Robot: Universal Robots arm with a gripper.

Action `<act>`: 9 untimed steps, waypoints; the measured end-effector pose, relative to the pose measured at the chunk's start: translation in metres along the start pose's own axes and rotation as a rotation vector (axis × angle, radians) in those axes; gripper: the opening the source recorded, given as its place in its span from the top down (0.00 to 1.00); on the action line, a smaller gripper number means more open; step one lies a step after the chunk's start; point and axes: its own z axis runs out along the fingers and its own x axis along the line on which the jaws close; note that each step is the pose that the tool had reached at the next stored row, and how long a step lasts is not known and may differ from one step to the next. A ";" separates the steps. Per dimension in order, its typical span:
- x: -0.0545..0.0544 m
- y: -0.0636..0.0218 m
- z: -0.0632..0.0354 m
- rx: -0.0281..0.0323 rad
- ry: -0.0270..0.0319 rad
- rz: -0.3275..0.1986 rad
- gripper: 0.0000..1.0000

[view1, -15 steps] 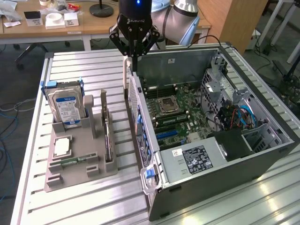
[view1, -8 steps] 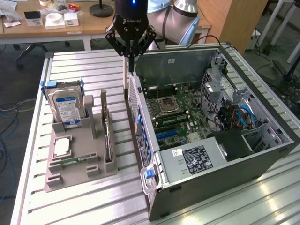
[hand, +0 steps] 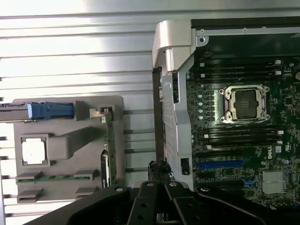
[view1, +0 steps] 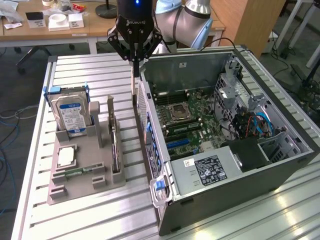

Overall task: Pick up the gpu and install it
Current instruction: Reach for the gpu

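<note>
The gpu [view1: 114, 144] stands on edge in a slot of the grey holder [view1: 85, 186], a thin dark card; in the wrist view its green edge [hand: 108, 145] and silver bracket end show. My gripper [view1: 134, 101] hangs above the table between the holder and the open computer case [view1: 225, 170], close to the case's outer wall. Its long thin fingers are pressed together, shut, with nothing between them. In the wrist view the gripper [hand: 157, 77] reads as black shapes across the bottom. It is apart from the gpu, to the exterior view's right of it.
The holder also carries a hard drive [view1: 73, 112], a processor [view1: 66, 156] and a memory stick [view1: 75, 173]. Inside the case lies the motherboard [view1: 186, 122] with blue slots [hand: 220, 165]. The slatted metal table [view1: 90, 220] has free room in front.
</note>
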 end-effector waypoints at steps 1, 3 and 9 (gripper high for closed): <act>0.001 -0.0001 0.0000 0.0000 0.0000 0.000 0.89; 0.004 -0.0003 -0.0001 0.0000 0.0000 0.000 0.89; 0.011 -0.0009 -0.0003 0.0000 -0.0001 0.000 0.89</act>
